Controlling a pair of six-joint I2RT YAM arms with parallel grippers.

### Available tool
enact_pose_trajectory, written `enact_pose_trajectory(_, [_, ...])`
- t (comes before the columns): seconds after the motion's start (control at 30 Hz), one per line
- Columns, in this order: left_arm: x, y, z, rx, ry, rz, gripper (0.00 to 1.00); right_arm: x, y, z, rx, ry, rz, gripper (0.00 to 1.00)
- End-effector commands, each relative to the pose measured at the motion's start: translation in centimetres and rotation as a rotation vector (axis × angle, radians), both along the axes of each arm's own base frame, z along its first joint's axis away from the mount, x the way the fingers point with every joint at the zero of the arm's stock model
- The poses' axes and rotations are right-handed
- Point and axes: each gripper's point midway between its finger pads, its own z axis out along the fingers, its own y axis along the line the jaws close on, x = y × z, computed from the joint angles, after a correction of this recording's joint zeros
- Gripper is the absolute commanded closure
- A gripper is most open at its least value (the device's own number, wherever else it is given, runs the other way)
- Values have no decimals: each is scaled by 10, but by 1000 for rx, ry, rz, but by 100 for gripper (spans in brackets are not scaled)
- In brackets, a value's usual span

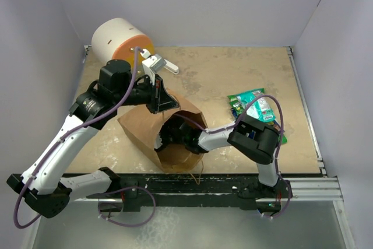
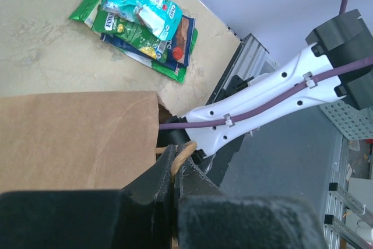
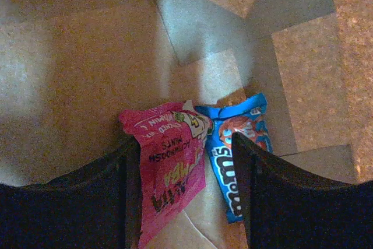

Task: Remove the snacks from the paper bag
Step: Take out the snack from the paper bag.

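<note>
Top external, paper bag (image 1: 145, 129): lies on its side at the centre of the table (image 1: 233, 74), mouth open toward the lower right of the frame.
Top external, left gripper (image 1: 164, 104): at the bag's upper edge, above the mouth.
Top external, right arm (image 1: 217, 138): reaches from the right into the mouth, its end lost in shadow.
Top external, snack pile (image 1: 255, 108): green and teal packets on the table, well right of the bag.
Left wrist, left gripper: bottom centre; jaws narrow, pinched on the bag's twisted handle (image 2: 184, 151).
Left wrist, paper bag: left middle; snack pile at the top, outside it.
Right wrist, right gripper (image 3: 183, 139): inside the bag; jaws wide, holding nothing.
Right wrist, pink packet (image 3: 169, 167): on the bag's inner wall, between the fingers, against the one at frame left.
Right wrist, blue packet (image 3: 239, 155): just beside the pink one, partly behind the finger at frame right.
</note>
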Motion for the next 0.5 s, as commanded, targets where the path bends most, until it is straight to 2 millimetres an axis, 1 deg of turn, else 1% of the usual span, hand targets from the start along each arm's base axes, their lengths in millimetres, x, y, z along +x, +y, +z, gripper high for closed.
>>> enact_pose_trajectory(0.0, [-1,-3,27,-54,-78,-32,100,25,18,28,109,-65,-56,39])
enact_pose_trajectory(0.07, [-2,-3,25,-56,-69,-34,100,31,26,34,128,-75,-64,43])
enact_pose_trajectory(0.13, [-2,-2,24,-56,-63,-27,100,34,28,35,133,-77,-68,47])
enact_pose_trajectory(0.17, [-2,-1,24,-55,-66,-17,100,36,29,37,134,-76,-73,51])
enact_pose_trajectory(0.23, [1,2,21,-46,-67,10,100,38,29,39,130,-76,-85,65])
enact_pose_trajectory(0.3, [4,6,21,-37,-76,43,100,38,27,45,132,-75,-90,75])
enact_pose_trajectory(0.4, [12,13,20,-14,-92,104,100,32,21,58,136,-58,-83,86])
enact_pose_trajectory(0.47, [18,19,21,6,-108,153,100,23,17,68,135,-28,-53,93])
